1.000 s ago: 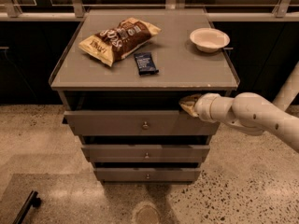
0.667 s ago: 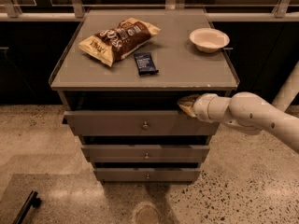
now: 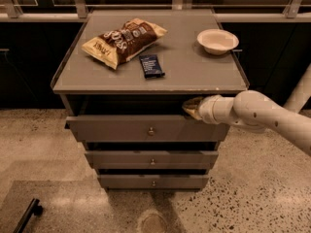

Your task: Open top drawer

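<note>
The top drawer is the widest of three grey drawers in the cabinet, with a small round metal knob at its centre. It stands pulled out a little from under the cabinet top. My gripper is at the drawer's upper right edge, reaching into the gap above the drawer front. The white arm comes in from the right. The two narrower drawers sit below.
On the cabinet top lie a brown chip bag, a dark snack bar and a white bowl. A railing runs behind. Speckled floor lies around, with a dark object at bottom left.
</note>
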Controlling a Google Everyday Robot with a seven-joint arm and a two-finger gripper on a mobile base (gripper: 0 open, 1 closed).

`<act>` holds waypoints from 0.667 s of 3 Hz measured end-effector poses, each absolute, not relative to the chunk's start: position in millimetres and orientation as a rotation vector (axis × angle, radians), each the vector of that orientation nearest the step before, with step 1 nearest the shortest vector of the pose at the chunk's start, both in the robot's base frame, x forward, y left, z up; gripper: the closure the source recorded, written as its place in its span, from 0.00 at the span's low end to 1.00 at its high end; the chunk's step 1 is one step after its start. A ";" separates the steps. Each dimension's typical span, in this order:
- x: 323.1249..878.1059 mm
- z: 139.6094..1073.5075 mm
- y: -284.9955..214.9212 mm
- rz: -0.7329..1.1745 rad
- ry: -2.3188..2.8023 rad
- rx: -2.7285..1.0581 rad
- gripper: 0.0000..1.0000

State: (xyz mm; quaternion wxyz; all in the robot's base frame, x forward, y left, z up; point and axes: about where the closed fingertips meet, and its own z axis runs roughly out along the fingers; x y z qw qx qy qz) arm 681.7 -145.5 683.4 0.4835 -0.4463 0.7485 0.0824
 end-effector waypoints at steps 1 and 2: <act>681.6 683.3 -145.4 0.201 1.824 -1.087 1.00; 674.0 672.1 -143.6 0.264 1.852 -1.072 1.00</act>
